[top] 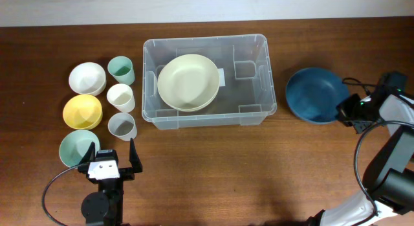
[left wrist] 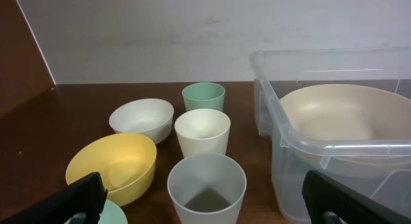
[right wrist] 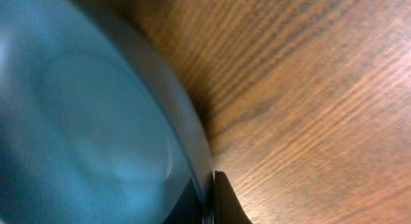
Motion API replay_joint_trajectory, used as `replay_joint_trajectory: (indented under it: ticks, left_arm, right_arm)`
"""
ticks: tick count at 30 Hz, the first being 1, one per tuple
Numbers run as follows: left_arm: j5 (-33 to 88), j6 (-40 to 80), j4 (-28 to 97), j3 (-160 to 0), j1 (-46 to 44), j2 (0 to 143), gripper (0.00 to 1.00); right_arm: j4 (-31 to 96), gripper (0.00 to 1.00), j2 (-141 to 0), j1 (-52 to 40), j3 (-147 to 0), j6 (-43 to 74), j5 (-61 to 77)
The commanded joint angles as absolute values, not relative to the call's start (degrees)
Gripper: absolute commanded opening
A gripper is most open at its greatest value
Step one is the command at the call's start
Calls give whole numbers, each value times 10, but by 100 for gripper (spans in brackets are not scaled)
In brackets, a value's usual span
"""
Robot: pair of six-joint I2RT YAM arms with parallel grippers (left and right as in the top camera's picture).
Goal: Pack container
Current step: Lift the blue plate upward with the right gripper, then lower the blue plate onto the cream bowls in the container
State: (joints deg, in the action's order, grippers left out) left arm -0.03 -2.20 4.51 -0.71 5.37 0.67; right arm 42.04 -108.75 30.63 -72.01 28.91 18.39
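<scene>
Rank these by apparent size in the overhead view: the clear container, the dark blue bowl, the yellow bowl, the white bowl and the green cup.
1. clear container
2. dark blue bowl
3. yellow bowl and white bowl, too alike to separate
4. green cup

Five bowls: white bowl (top: 87, 78), yellow bowl (top: 82, 111), pale green bowl (top: 76, 147), large cream bowl (top: 188, 81), dark blue bowl (top: 315, 95). Three cups: green cup (top: 121, 70), cream cup (top: 121, 97), grey cup (top: 122, 126). One clear container (top: 206, 39).
</scene>
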Motion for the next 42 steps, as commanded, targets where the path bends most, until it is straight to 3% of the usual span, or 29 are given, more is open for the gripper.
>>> replay_joint_trajectory:
  ticks: [1,12,19,29,35,42]
  left_arm:
    - [2,-31,48,-5,54,3,100]
    - [2,-31,48,-5,54,3,100]
    - [2,-31,48,-5,54,3,100]
    - [2,-31,48,-5,54,3,100]
    - [2,-31,48,-5,54,3,100]
    - [2,-31,48,-5,54,3,100]
  right_arm:
    - [417,4,-1093,330,-757,279,284]
    - [467,4,-1076,336,-903,270,440]
    - [526,4,-1053,291,-975,257,483]
    - [516,4,-1026,95,-1005,248,460]
    - [523,4,-1028,-52,-1004,247,326]
    - [519,4,-1056,-153,-1004,273,200]
